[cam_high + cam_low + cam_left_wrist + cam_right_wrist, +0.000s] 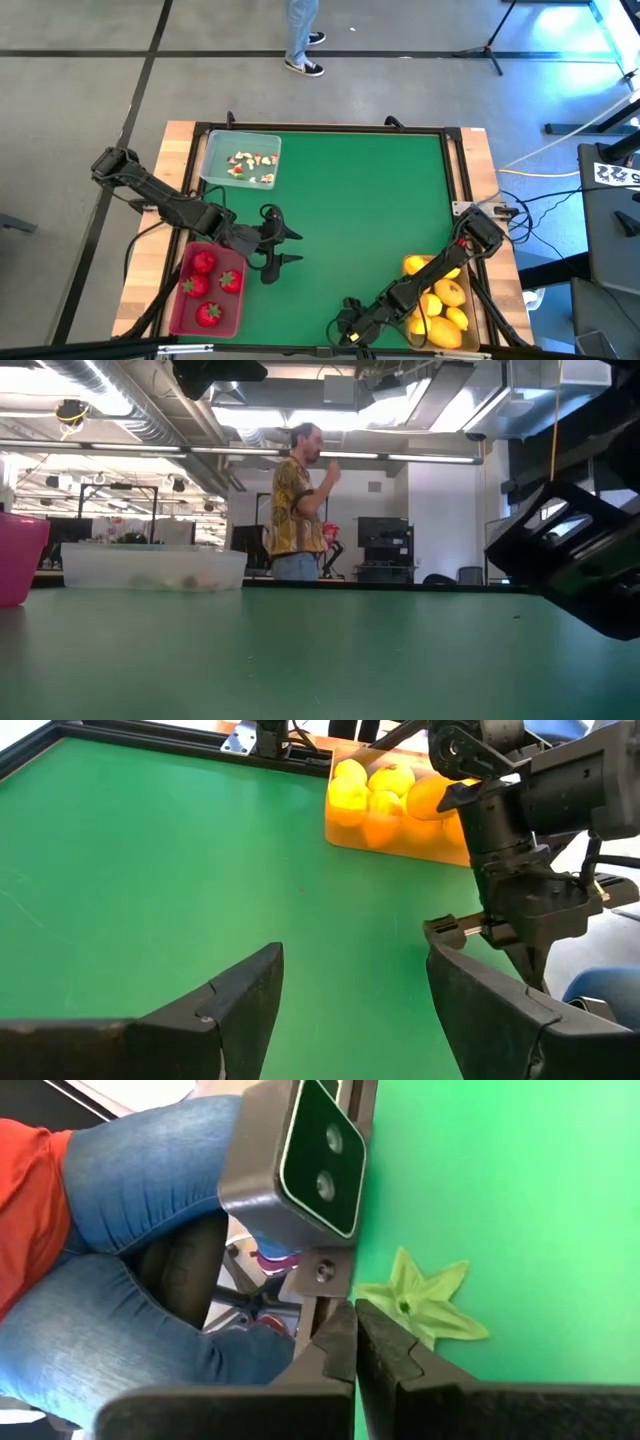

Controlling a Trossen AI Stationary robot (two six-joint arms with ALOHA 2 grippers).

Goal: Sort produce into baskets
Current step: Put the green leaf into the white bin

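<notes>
From above, I see all three baskets at once. The pink basket (172, 300) in the bench's near left corner holds red strawberries (203, 263). The tan basket (478, 312) in the near right corner holds yellow lemons (448, 293). The clear basket (215, 150) in the far left corner holds tiny white-and-red bits (250, 166).

Only the right wrist view shows a little green star leaf (425, 1303) lying on the bench.

The left gripper (284, 245) is beside the pink basket, jaws apart, holding nothing. The right gripper (345, 325) is at the near edge, jaws clenched on the leaf.
</notes>
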